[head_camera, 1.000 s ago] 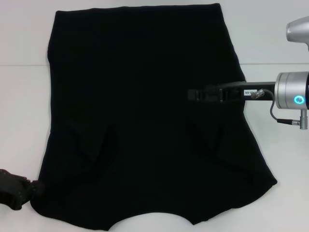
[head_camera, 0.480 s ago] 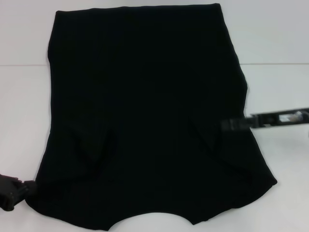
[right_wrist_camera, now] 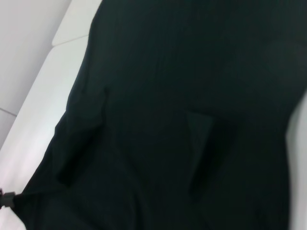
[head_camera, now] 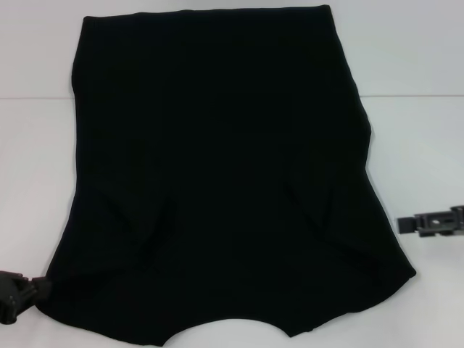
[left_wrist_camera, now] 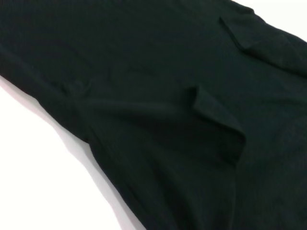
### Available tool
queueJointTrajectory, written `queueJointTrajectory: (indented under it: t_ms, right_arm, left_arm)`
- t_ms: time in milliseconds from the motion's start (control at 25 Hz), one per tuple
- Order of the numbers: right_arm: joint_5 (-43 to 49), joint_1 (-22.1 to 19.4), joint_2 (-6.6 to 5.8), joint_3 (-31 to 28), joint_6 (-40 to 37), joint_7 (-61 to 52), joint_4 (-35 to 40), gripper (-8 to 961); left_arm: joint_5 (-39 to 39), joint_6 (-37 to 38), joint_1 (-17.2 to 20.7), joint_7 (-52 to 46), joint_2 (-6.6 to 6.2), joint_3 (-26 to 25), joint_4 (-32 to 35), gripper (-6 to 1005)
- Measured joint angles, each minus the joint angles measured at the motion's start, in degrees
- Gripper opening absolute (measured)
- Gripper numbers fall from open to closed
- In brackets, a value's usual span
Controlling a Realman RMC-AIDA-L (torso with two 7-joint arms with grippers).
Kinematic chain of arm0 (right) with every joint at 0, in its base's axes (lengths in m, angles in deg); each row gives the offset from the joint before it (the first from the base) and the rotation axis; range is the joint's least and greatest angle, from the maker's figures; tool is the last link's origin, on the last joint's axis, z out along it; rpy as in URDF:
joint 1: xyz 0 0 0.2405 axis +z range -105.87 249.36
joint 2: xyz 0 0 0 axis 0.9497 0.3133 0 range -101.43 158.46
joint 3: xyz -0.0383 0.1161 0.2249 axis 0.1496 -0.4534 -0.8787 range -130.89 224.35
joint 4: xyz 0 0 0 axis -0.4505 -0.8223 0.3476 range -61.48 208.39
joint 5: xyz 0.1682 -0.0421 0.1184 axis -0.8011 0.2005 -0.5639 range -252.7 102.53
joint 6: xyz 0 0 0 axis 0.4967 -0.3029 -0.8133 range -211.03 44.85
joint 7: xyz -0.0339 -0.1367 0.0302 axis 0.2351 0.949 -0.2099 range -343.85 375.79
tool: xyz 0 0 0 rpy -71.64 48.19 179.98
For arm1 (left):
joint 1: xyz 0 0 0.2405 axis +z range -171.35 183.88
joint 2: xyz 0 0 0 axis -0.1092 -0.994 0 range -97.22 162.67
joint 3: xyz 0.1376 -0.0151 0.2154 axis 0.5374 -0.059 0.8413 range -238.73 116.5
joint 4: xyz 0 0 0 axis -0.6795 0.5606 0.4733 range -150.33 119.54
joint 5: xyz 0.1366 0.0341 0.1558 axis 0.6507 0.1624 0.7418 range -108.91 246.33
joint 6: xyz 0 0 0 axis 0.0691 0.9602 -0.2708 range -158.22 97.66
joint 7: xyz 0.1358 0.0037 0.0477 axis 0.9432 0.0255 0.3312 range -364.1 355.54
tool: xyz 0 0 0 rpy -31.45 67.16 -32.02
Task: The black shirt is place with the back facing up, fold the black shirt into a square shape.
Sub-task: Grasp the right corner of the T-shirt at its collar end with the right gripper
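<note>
The black shirt (head_camera: 217, 167) lies flat on the white table (head_camera: 424, 138), plain side up, with both sleeves folded inward and the curved neckline at the near edge. My left gripper (head_camera: 35, 288) sits at the shirt's near left corner, touching its edge. My right gripper (head_camera: 403, 225) hovers just off the shirt's right edge, clear of the cloth. The left wrist view shows the shirt (left_wrist_camera: 168, 96) with two folded sleeve flaps. In the right wrist view the shirt (right_wrist_camera: 192, 96) fills the picture, and the left gripper (right_wrist_camera: 4, 199) shows at its lower left corner.
White table surface shows on both sides of the shirt and beyond its far hem. A seam line in the table (head_camera: 413, 96) runs across behind the shirt's middle.
My right gripper has pulled back from over the shirt's right half, moving right and toward me until it is off the cloth. The left gripper has shifted slightly left and nearer.
</note>
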Motion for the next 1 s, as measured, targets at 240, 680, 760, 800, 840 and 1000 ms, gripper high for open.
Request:
queueJointTrajectory:
  t_ms: [240,680,760,800,840,1000]
  right_arm:
    - [2.89,-1.54,-1.24,-2.42,-0.61,-1.27,-1.98,817]
    - [6.60,-0.03,-0.49,-2.23,-0.83,-1.40,-5.56,814]
    - [7.54,0.31,-0.13,-2.39,-0.56,-1.45,-5.90,813]
    - [7.84,0.41,0.01,-2.46,-0.43,-1.46,-5.94,813]
    - [7.98,0.46,0.21,-2.48,-0.20,-1.49,-5.95,813]
    - [8.48,0.99,0.96,-2.11,1.37,-2.28,-6.24,811]
  left_arm:
    - [-0.08,1.63,0.20,0.54,0.00,-1.14,0.00,20]
    - [-0.09,1.65,0.04,0.55,0.00,-1.13,0.00,20]
    - [-0.12,1.60,0.05,0.55,0.00,-1.14,0.00,20]
    - [-0.13,1.54,0.05,0.55,0.00,-1.14,0.00,20]
    - [-0.13,1.40,0.04,0.55,0.00,-1.14,0.00,20]
    - [-0.16,0.99,0.01,0.87,0.00,-1.14,0.00,20]
